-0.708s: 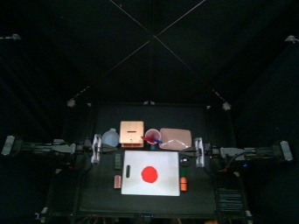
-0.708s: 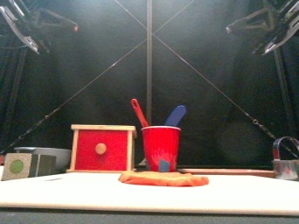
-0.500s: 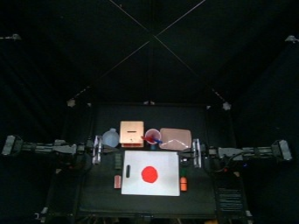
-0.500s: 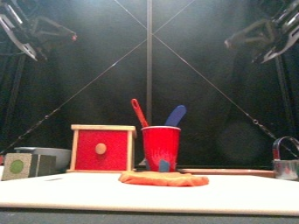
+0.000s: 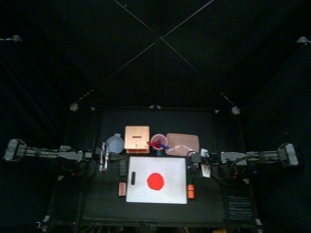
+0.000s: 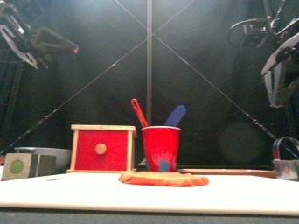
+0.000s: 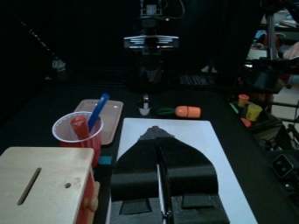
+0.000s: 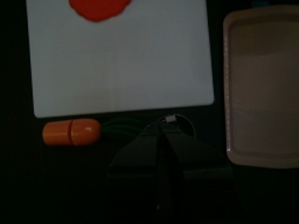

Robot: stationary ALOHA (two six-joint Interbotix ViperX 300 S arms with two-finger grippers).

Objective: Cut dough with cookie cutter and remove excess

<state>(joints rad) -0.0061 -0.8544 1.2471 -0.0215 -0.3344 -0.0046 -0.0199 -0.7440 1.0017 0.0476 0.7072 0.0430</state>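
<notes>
The dough [image 5: 155, 180] is a flat, round, red disc in the middle of the white board [image 5: 176, 193]. It is whole, with no cut line and no separate excess rim. From the front the dough [image 6: 163, 179] lies low on the board, and its edge [image 8: 100, 7] shows in the right wrist view. My left gripper [image 5: 109, 165] hangs shut off the board's back left corner, jaws [image 7: 159, 133] pressed together over the board. My right gripper [image 5: 202, 167] hangs off the back right corner, shut and empty [image 8: 165, 131]. I cannot pick out the cookie cutter for certain.
Behind the board stand a wooden box [image 5: 137, 139], a red cup [image 6: 160, 149] holding a red and a blue tool, and a pinkish tub [image 8: 263, 87]. An orange toy carrot with a green top lies beside the board. A small metal piece [image 6: 286, 159] stands far right.
Both arms have tipped downward and their grippers have come a little closer to the board's back corners. The dough has not moved.
</notes>
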